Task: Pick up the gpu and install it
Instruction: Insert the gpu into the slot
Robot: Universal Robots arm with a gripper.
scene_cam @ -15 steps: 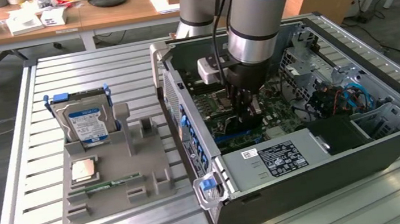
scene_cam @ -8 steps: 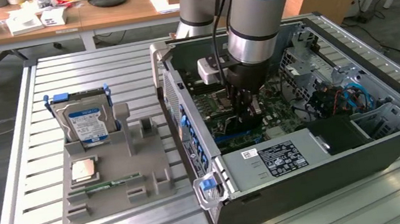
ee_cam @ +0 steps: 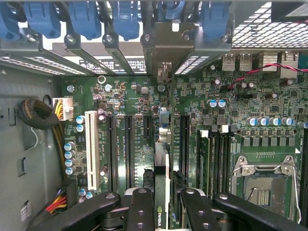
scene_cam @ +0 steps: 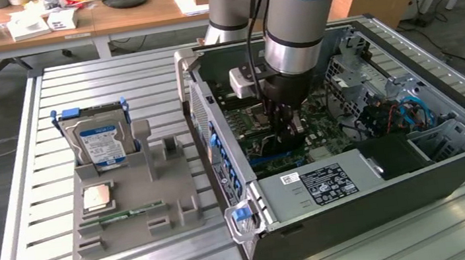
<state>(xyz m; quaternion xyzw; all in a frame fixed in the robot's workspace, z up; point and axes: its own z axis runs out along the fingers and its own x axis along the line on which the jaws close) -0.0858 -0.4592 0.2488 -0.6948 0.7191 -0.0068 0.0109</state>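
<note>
Hand [ee_cam: 163, 211] is down inside the open computer case [scene_cam: 383, 198], its fingers closed on the gpu [ee_cam: 162, 149]. The card is gripped from above so it hangs upright and edge-on over the motherboard [ee_cam: 120, 96]. Its long edge runs parallel to the black expansion slots [ee_cam: 129, 144], between two of them — judged an alignment for seating. Whether the lower edge touches a slot I cannot tell. Hard drive [scene_cam: 99, 141] stands in the grey holder [scene_cam: 175, 207] on the worktop [scene_cam: 110, 75], well apart — not involved.

Slatted table [scene_cam: 49, 86]: PC case [scene_cam: 374, 199], tray [scene_cam: 162, 190]
</note>
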